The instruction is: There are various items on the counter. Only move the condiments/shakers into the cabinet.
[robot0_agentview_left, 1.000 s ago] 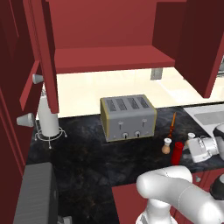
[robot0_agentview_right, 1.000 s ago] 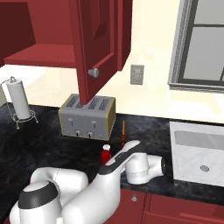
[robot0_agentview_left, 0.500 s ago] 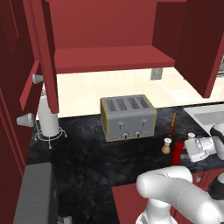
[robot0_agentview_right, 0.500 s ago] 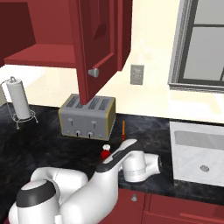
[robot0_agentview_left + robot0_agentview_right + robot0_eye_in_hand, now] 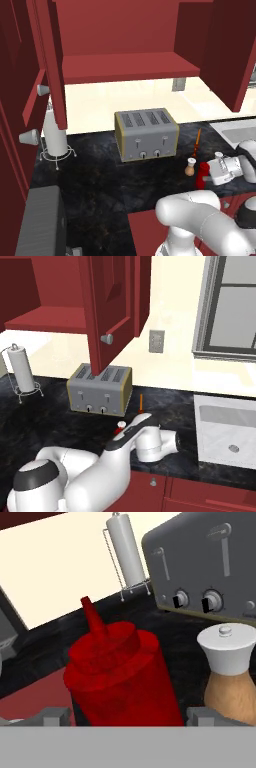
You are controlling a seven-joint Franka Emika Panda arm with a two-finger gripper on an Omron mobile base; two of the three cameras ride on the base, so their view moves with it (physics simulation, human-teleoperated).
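Cream wall (image 5: 170,316) behind the bench, evenly lit. Grey outlet plate (image 5: 156,341) on the wall beside a grey-framed window (image 5: 227,306) at the right. White sink (image 5: 227,428) set into the bench's right end. Paper-towel holder (image 5: 20,372) stands near the bench's back left corner.

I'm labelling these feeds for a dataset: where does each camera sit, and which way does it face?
Left base view: behind-left, looking forward-down at the grey four-slot toaster; white arm lower right.
Right base view: behind-right, looking forward-down at the black stone counter; arm lower left.
Hand view: on the hand, facing the dark red squeeze bottle between the pincer tips, beside a tan shaker.
All three share the toaster.
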